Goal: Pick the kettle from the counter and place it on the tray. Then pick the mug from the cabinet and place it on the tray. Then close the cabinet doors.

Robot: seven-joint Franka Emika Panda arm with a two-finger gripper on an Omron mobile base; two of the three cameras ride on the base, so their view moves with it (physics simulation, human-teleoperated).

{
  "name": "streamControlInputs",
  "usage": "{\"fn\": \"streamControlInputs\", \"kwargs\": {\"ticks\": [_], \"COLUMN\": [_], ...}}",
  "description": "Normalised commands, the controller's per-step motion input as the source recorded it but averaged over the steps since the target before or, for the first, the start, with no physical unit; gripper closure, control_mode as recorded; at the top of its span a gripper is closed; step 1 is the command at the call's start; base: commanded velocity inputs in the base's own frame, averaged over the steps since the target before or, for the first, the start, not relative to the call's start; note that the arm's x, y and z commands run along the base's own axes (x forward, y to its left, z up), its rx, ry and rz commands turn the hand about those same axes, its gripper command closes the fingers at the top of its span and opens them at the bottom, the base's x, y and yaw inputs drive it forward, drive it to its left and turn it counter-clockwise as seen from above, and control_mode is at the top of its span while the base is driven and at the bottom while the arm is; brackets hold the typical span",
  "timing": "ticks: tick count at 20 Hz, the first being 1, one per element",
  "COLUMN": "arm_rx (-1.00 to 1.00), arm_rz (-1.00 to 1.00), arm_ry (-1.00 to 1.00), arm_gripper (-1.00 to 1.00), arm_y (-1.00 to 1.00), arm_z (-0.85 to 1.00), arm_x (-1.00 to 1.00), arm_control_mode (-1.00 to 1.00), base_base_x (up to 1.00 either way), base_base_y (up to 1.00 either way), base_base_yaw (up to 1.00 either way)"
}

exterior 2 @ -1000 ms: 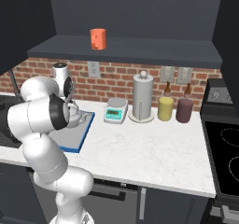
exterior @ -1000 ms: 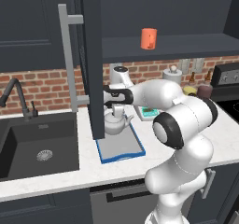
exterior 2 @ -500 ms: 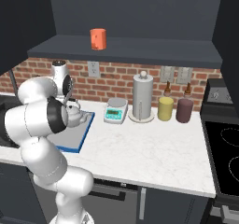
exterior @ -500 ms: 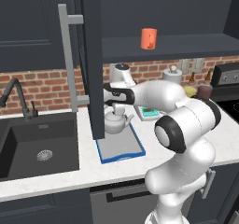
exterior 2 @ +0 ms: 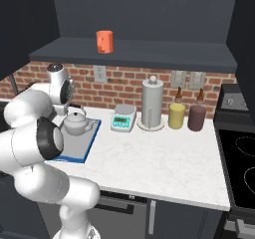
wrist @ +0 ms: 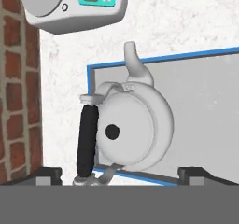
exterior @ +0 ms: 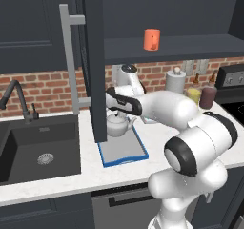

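The silver-grey kettle [exterior: 116, 124] [exterior 2: 76, 122] [wrist: 133, 129] stands on the back end of the blue-rimmed grey tray [exterior: 125, 150] [exterior 2: 74, 146] [wrist: 205, 106], near the brick wall. Its dark handle leans to one side in the hand view. My gripper [exterior: 116, 111] [wrist: 121, 174] hovers just above it, open, with one fingertip on each side and nothing held. The orange mug [exterior: 152, 39] [exterior 2: 104, 41] stands on the shelf of the open navy cabinet [exterior 2: 149, 54]. One cabinet door [exterior: 93, 66], with a grey bar handle [exterior: 69, 56], stands open just left of the tray.
A dark sink [exterior: 38, 147] with a faucet [exterior: 19, 99] lies left of the open door. Right of the tray stand a white scale [exterior 2: 123, 117], a paper-towel roll [exterior 2: 152, 103], a yellow canister [exterior 2: 176, 116] and a dark-red one [exterior 2: 197, 117]. A stove [exterior 2: 241, 153] is at far right.
The gripper's jaws have spread apart and let go of the kettle, which stays where it stood on the tray. The arm has clearly moved.
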Motion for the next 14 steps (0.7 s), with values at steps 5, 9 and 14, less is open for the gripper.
{"fn": "streamControlInputs", "kwargs": {"ticks": [5,9,14], "arm_rx": [0.00,0.00,0.00], "arm_rz": [0.06,0.18,0.27], "arm_ry": [-0.13,-0.19,-0.15], "arm_gripper": [-1.00,-1.00,-1.00], "arm_y": [-0.01,-0.04,-0.11], "arm_z": [0.26,0.35,0.43], "arm_x": [-0.45,-0.41,-0.37], "arm_control_mode": [-1.00,-1.00,-1.00], "base_base_x": [0.00,0.00,0.00], "base_base_y": [0.00,0.00,0.00], "base_base_yaw": [0.00,0.00,0.00]}}
